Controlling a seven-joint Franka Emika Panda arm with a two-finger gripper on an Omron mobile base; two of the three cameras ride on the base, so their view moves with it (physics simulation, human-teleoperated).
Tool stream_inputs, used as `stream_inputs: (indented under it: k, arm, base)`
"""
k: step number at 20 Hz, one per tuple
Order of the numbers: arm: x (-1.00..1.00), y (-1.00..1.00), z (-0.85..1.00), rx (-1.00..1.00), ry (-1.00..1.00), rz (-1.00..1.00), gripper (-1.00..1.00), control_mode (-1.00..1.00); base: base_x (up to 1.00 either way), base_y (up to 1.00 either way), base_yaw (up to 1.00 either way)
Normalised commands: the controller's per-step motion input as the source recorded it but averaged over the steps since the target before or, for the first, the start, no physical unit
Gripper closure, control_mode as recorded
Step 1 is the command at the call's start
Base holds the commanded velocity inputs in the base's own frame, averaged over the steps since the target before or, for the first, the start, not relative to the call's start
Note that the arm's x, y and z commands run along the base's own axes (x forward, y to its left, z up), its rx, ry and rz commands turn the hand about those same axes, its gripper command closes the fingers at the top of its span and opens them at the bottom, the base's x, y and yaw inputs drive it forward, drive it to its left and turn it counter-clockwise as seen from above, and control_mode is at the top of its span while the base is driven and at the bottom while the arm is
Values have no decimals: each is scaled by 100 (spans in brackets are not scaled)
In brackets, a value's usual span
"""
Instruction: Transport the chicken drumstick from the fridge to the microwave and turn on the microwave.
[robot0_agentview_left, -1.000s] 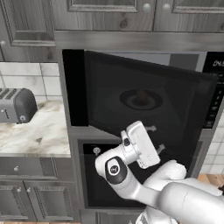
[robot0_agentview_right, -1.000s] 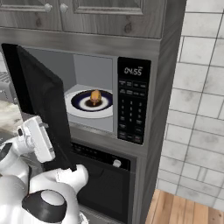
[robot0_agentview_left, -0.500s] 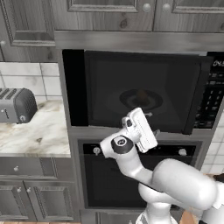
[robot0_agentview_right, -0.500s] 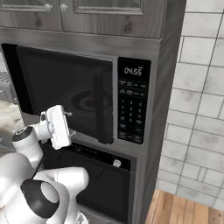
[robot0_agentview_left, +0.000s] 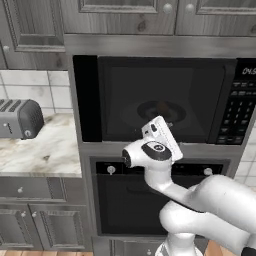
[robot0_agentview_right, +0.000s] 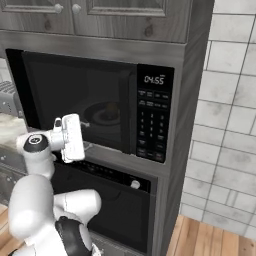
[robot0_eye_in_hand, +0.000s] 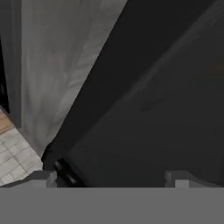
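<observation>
You are most of the way through: the chicken drumstick (robot0_agentview_right: 111, 110) sits on its plate behind the closed dark glass of the microwave (robot0_agentview_right: 80, 100), at frame centre in the right base view, so only switching on remains, as I judge it. The gripper (robot0_eye_in_hand: 109, 177) hangs close to the door glass; its tips stand well apart at the bottom of the hand view and hold nothing. The button panel (robot0_agentview_right: 152, 122) lies right of the hand, with open air between. Mind the oven (robot0_agentview_left: 150, 200) front just below.
</observation>
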Motion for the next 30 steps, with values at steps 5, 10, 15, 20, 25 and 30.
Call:
stream_inputs:
  k: [5, 10, 15, 20, 25, 30]
  arm:
    - [60, -1, -7, 19, 61, 51, -100, -100]
    - [-39, -1, 0, 4, 9, 40, -100, -100]
    - [-97, 0, 9, 3, -14, 12, -100, -100]
    - [-81, -12, 46, 12, 0, 8, -100, -100]
    - [-35, -52, 27, 22, 10, 8, -100, -100]
    - [-44, -90, -6, 27, 1, 7, -100, -100]
  base:
    - [0, 0, 0]
    - [0, 0, 0]
    - [0, 0, 0]
    - [0, 0, 0]
    - [0, 0, 0]
    - [0, 0, 0]
